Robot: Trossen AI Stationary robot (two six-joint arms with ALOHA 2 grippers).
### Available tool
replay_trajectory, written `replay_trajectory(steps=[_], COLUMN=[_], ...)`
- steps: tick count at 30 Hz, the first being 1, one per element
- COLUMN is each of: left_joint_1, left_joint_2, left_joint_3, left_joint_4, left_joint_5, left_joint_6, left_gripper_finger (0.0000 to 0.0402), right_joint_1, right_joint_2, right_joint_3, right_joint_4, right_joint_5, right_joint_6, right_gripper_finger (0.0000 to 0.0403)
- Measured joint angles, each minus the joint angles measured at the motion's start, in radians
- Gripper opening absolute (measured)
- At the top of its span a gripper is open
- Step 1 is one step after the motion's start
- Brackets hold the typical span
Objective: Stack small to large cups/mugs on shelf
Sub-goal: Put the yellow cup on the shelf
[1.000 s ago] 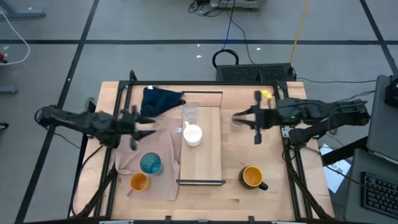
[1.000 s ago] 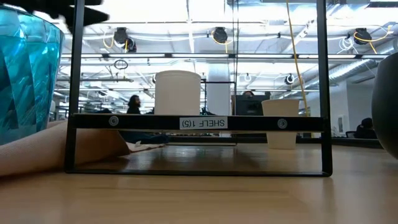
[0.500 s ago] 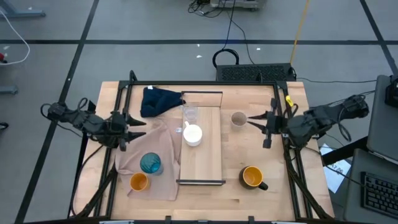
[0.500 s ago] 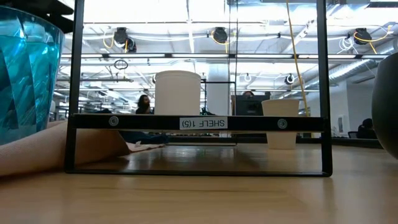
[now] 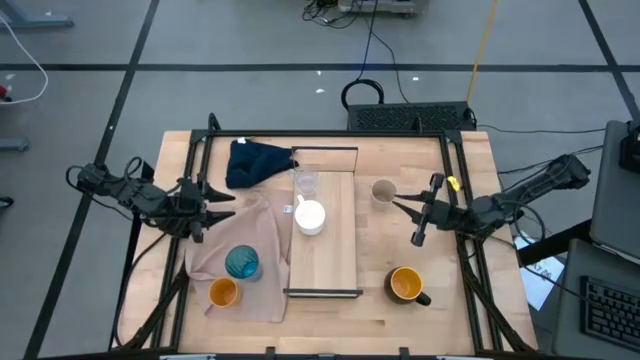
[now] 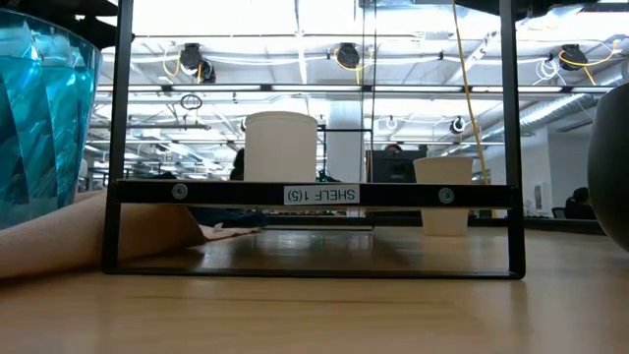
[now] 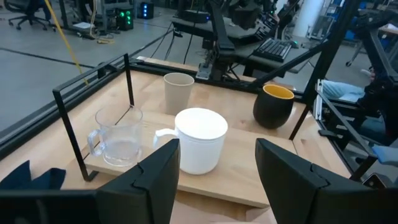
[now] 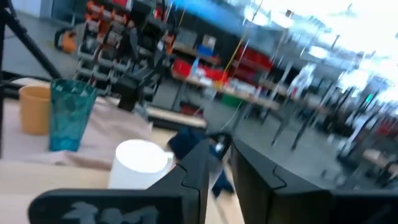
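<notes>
High view: clear glass (image 5: 306,181) and white mug (image 5: 310,216) on shelf (image 5: 323,255); left pincer (image 5: 226,205) spread at 9 o'clock, right pincer (image 5: 405,212) nearly pressed together, empty, at 3 o'clock.
Low view: teal tumbler (image 6: 44,123) at 9 o'clock.
Left wrist view: beige cup (image 7: 178,93) beyond mug.

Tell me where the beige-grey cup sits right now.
In the high view the beige-grey cup stands on the tabletop just right of the shelf, level with the white mug, near the right hand.
</notes>
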Motion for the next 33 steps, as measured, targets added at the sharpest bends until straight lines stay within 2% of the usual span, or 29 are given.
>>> replay_trajectory(steps=[2, 5, 19, 26, 28, 33], left_joint_1=[0.000, 0.000, 0.000, 0.000, 0.000, 0.000], left_joint_2=[0.000, 0.006, 0.005, 0.006, 0.005, 0.009], left_joint_3=[0.000, 0.000, 0.000, 0.000, 0.000, 0.000], left_joint_4=[0.000, -0.001, 0.001, 0.006, 0.013, 0.050], left_joint_5=[-0.001, -0.004, -0.005, -0.003, 0.033, 0.249], left_joint_6=[0.001, 0.001, 0.006, -0.002, -0.069, -0.216], left_gripper_finger=[0.0209, 0.0209, 0.0209, 0.0209, 0.0209, 0.0209], right_joint_1=[0.000, -0.001, -0.028, -0.045, -0.045, -0.045], right_joint_2=[0.004, 0.005, 0.004, 0.003, 0.003, 0.003], right_joint_3=[-0.048, -0.073, -0.064, -0.064, -0.062, -0.063], right_joint_4=[0.111, 0.181, 0.174, 0.215, 0.219, 0.212], right_joint_5=[0.000, 0.000, 0.004, 0.006, 0.006, 0.006], right_joint_6=[-0.066, -0.107, -0.051, -0.119, -0.114, -0.103], right_gripper_finger=[0.0059, 0.0059, 0.0069, 0.0082, 0.0082, 0.0082])
